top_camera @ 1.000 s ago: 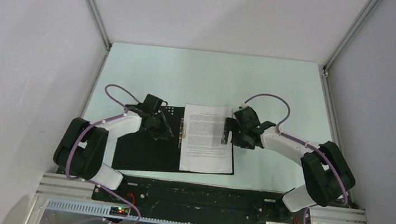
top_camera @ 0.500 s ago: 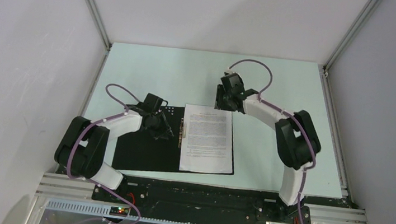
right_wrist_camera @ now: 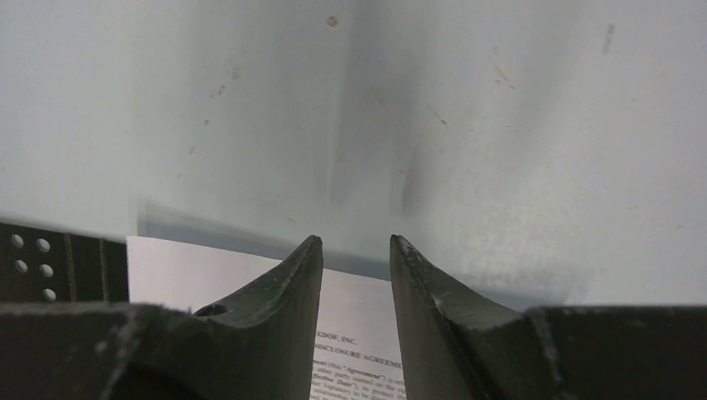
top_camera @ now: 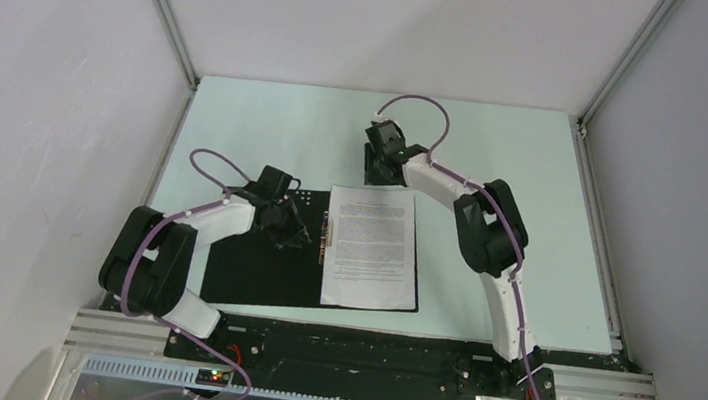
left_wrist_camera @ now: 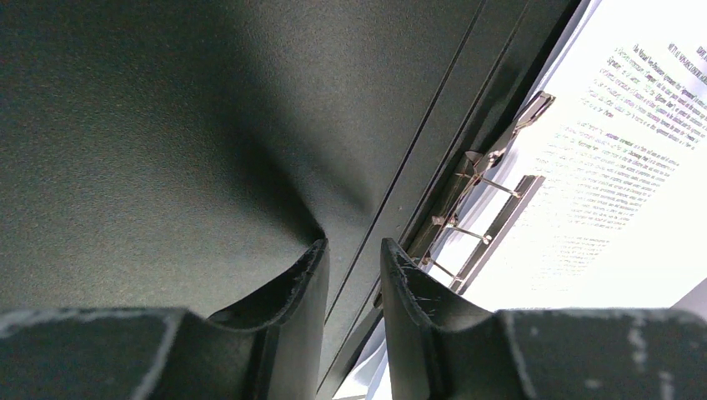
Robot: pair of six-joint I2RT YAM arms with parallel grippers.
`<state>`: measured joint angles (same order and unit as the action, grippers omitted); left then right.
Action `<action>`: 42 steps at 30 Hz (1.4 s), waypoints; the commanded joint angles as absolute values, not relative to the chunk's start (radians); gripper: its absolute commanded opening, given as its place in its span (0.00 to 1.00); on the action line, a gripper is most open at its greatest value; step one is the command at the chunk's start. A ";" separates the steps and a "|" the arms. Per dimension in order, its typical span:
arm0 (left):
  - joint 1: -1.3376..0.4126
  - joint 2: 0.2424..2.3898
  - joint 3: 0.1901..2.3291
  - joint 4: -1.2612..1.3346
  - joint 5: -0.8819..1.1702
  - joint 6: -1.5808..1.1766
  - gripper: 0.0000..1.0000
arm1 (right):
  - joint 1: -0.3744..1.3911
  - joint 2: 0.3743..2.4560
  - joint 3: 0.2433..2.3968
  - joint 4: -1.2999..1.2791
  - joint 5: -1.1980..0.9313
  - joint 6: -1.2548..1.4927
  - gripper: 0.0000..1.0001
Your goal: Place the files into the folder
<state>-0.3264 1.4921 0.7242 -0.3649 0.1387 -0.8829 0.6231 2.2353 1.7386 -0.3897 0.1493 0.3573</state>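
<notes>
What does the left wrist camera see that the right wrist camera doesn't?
Only the left wrist view shows the shiny metal clip inside the folder. Only the right wrist view shows the wide pale green table and the folder's white dots. Both show the printed sheet, black folder, and their own fingers: left gripper, right gripper.

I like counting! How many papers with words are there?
1: the white sheet of printed paper lies on the right half of the open black folder. More sheets may hide underneath.
</notes>
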 commanded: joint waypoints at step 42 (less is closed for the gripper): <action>-0.318 1.522 0.752 -0.371 0.117 -0.879 0.35 | 0.686 2.245 1.775 -0.456 0.121 0.373 0.40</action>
<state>-0.3248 1.5021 0.7334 -0.3683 0.1429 -0.8829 0.6769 2.2776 1.7821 -0.4324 0.1310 0.3649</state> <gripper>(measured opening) 0.353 0.403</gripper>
